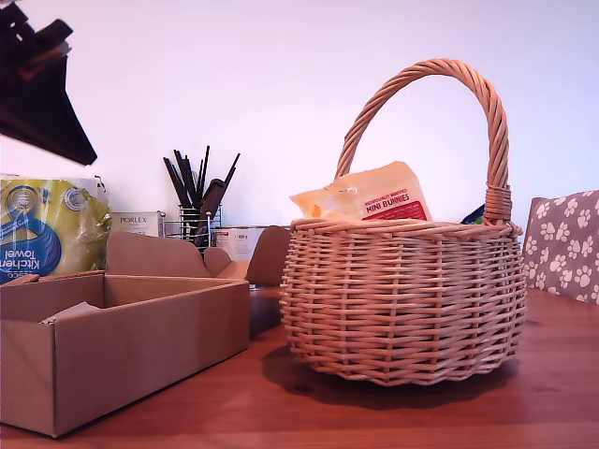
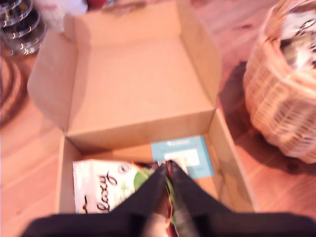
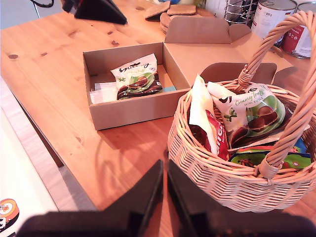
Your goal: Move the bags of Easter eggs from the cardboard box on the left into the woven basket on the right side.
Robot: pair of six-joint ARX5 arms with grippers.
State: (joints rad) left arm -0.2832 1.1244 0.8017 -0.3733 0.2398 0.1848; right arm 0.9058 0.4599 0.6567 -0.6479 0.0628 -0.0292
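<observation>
Cardboard box (image 3: 129, 109) beside woven basket (image 3: 232, 177), tins behind.

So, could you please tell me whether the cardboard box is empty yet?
Not empty. In the second wrist view one green and white bag lies inside the cardboard box, beside some pale paper; the other bags already sit in the woven basket.

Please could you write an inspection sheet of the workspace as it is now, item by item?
Surface: wooden table, dry.
Job's things: cardboard box open, one green bag lying inside; woven basket upright, holding the Mini Bunnies bag and other bags.
Clutter: kitchen towel pack, utensil holder, tins.
Grippers: my first gripper above the box, jaws together; my second gripper beside the basket, jaws together, holding nothing.
Cables: dark loop, possibly a cable.
Surroundings: white wall, paw-print cushion.
</observation>
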